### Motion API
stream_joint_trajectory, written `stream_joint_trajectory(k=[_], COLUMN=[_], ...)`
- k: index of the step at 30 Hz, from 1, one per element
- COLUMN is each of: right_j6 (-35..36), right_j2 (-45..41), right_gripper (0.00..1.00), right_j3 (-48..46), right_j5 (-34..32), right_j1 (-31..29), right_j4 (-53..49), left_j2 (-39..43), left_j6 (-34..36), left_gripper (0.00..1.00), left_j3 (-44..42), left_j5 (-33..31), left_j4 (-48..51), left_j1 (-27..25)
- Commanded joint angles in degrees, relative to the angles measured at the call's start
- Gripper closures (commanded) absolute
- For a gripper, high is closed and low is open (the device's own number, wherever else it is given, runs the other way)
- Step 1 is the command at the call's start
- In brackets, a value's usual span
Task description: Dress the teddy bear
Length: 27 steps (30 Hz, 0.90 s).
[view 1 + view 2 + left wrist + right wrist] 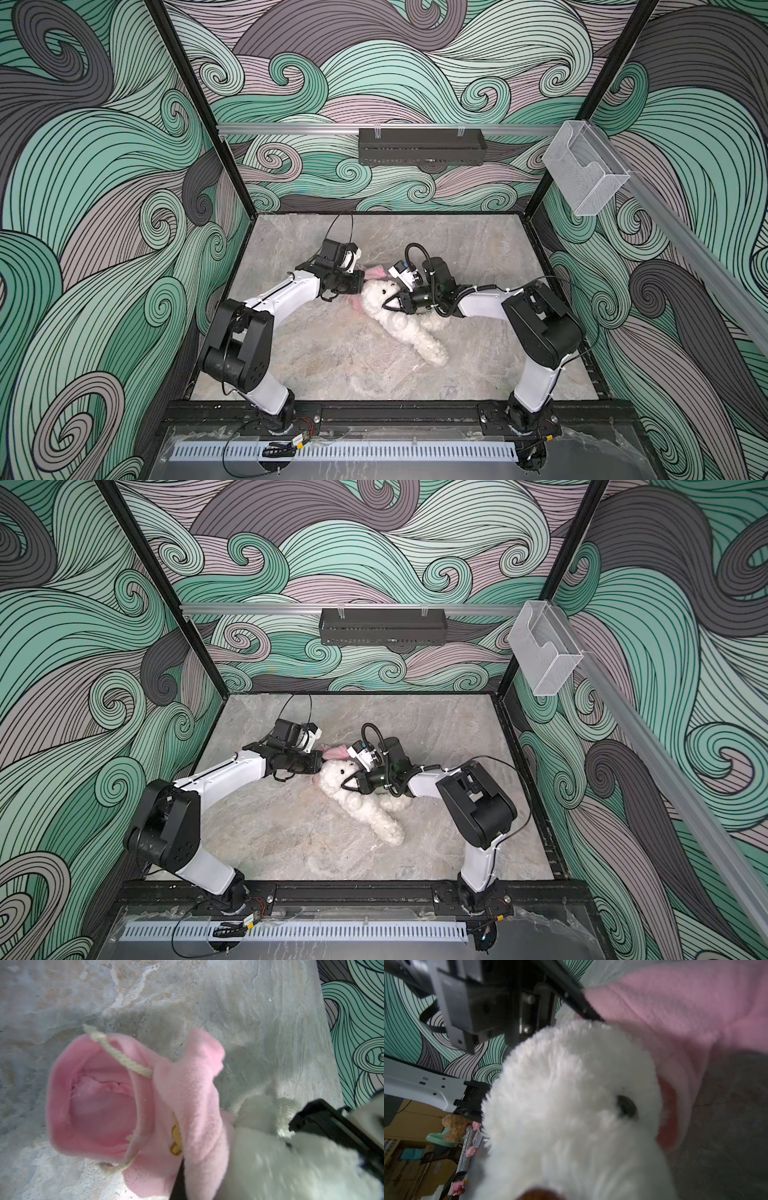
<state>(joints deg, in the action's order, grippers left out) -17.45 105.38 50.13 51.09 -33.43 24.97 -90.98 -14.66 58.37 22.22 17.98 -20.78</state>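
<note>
The teddy bear (401, 328) lies mid-tabletop (316, 365), head toward your left pincer (361, 282), which is clamped on the pink shirt (99, 1105) right at the bear's head. Your right pincer (390, 305) is nipped onto fur at the neck. Reckon on a light, squashy, limp toy. Fur alone will likely slide and stretch, so bite deep into the stuffed neck or torso. The fleece looks floppy too, so hold its hem and the opening gapes.

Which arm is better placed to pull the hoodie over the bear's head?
Probably left: the left pincer is shut on the pink hoodie beside the teddy bear; the right pincer holds its neck.
</note>
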Motion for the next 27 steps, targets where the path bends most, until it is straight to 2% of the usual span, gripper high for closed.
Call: stream_joint_trajectory(k=[1,4,8,11,19,23,27], right_j6=[-9.09,-11.89,-16.62,-17.2,-11.1,-7.63,-4.57], right_j2=[1.63,2.44,2.96,3.16,2.9,2.81,2.22], right_gripper=[0.96,0.95,0.95,0.95,0.96,0.97,0.96], right_j3=[-1.19,-3.22,-4.65,-3.4,1.7,2.69,0.33], right_j5=[-2.46,-7.67,-10.95,-14.86,-26.61,-28.75,-26.81], right_j1=[-0.17,0.44,1.45,1.09,-2.7,-4.74,-5.75], right_j4=[11.41,12.45,16.08,11.15,-7.2,-8.87,-2.91], left_j2=[0.74,0.53,-0.11,-0.16,-1.19,-2.23,-3.26], left_j6=[3.68,4.35,4.75,4.94,3.85,1.84,-1.45], left_gripper=[1.0,1.0,1.0,1.0,1.0,1.0,0.95], left_j3=[0.61,0.87,1.55,2.09,4.34,6.24,7.95], left_j5=[3.09,3.42,4.24,4.48,9.76,10.2,9.64], left_j4=[1.41,1.9,2.61,3.27,4.3,4.95,4.82], left_j1=[-0.11,-0.28,-0.48,-0.71,-1.9,-2.72,-2.87])
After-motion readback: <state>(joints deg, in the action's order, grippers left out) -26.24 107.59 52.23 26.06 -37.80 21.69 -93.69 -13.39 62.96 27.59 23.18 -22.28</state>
